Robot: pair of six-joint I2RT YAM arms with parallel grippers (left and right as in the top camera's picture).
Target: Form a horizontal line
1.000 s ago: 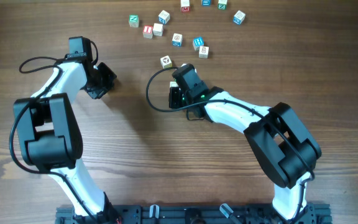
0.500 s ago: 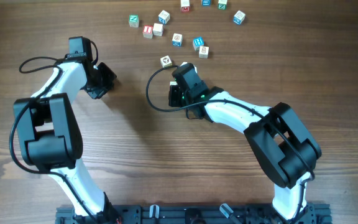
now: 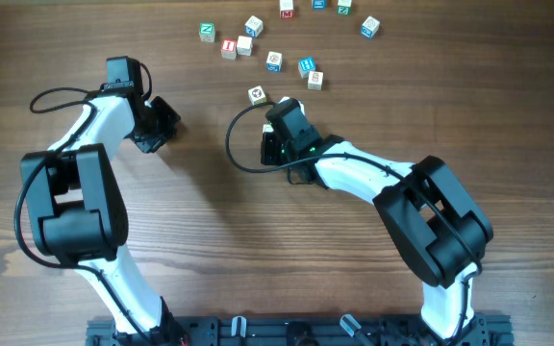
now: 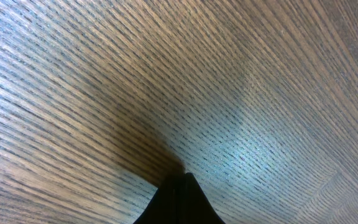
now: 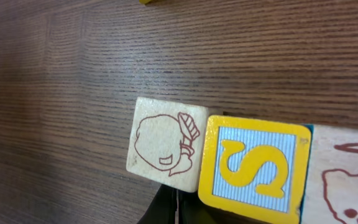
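Observation:
In the right wrist view three wooden cubes lie edge to edge in a row: a whitish cube with a red-brown drawing (image 5: 166, 144), a cube with a yellow S (image 5: 257, 167), and a whitish cube with red marks (image 5: 347, 177) cut off by the frame edge. My right gripper (image 5: 176, 210) is shut, its tips at the near edge of the first cube and holding nothing. Overhead, the right gripper (image 3: 284, 113) covers this row. My left gripper (image 4: 184, 183) is shut over bare wood, and overhead the left gripper (image 3: 164, 123) sits far to the left of the cubes.
Several loose cubes are scattered at the back of the table, among them a green-marked one (image 3: 207, 31), a red-marked one (image 3: 229, 46) and a blue-marked one (image 3: 307, 66). Another cube (image 3: 257, 94) lies just left of the right gripper. A black cable (image 3: 234, 144) loops beside the right wrist.

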